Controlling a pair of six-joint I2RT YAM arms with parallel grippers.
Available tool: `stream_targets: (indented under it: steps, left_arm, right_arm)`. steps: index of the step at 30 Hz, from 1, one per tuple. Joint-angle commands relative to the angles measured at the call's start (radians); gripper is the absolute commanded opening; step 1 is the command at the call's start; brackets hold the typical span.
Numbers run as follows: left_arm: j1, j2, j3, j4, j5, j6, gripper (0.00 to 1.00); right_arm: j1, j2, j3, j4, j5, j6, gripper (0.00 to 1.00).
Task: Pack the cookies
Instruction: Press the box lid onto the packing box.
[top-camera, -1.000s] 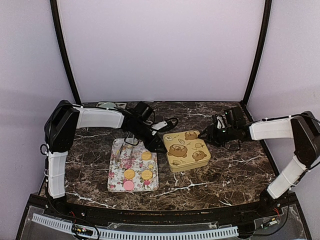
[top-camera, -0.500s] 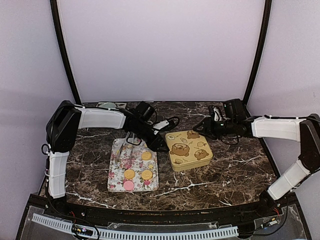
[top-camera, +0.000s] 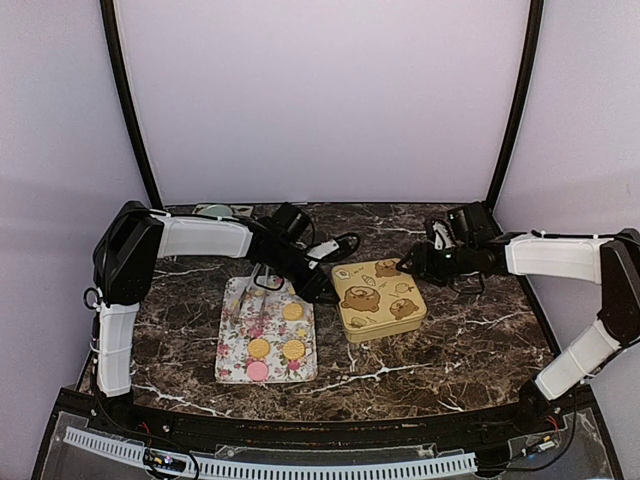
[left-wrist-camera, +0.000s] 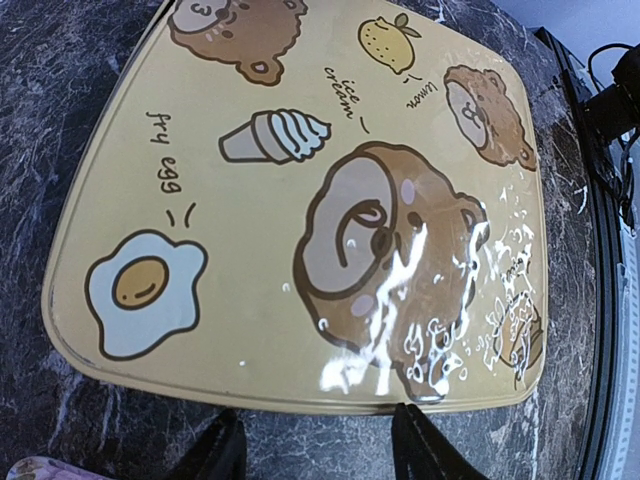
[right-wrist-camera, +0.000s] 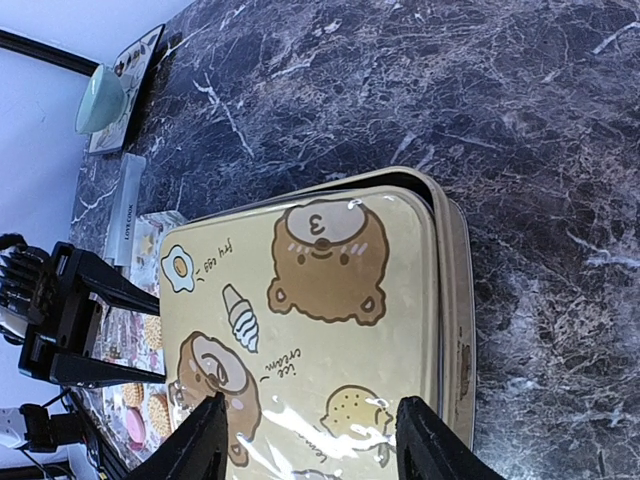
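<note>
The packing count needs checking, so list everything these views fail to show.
Inside of the yellow square bear-printed tin: its lid covers it in every view.
Patterns on the small round cookies on the flower-patterned tray: too small in the top view, small and blurred in the right wrist view.
Left gripper: only fingertips show, cut by the left wrist view's bottom edge.
Pale green bowl, its contents: top view, too small.

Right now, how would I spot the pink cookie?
On the dark marble table, find the flower-patterned rectangular tray left of the yellow square bear-print tin. The small round pink cookie lies at its near edge, the only cookie in view not golden-yellow.
</note>
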Motion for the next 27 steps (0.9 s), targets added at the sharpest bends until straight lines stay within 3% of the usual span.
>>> stream_targets:
  steps: [1,12,17,22,27]
  left_arm:
    - [-0.008,0.027,0.017,0.0,-0.059,0.012,0.52]
    - [-0.006,0.042,0.029,0.009,-0.072,0.013,0.52]
    - [-0.006,0.048,0.031,0.0,-0.075,0.02,0.52]
    - [-0.003,0.048,0.035,-0.007,-0.086,0.018,0.52]
    - [0.012,0.016,0.086,-0.069,-0.056,0.001,0.57]
  right_arm:
    - [-0.006,0.023,-0.019,0.024,0.007,-0.035,0.58]
    - [-0.005,0.055,0.014,0.099,-0.087,0.001,0.54]
    - [-0.024,0.002,0.009,0.042,-0.021,-0.016,0.55]
    - [-0.063,-0.005,-0.013,0.045,-0.052,-0.023,0.55]
    - [-0.062,0.053,-0.036,0.095,-0.083,-0.015,0.49]
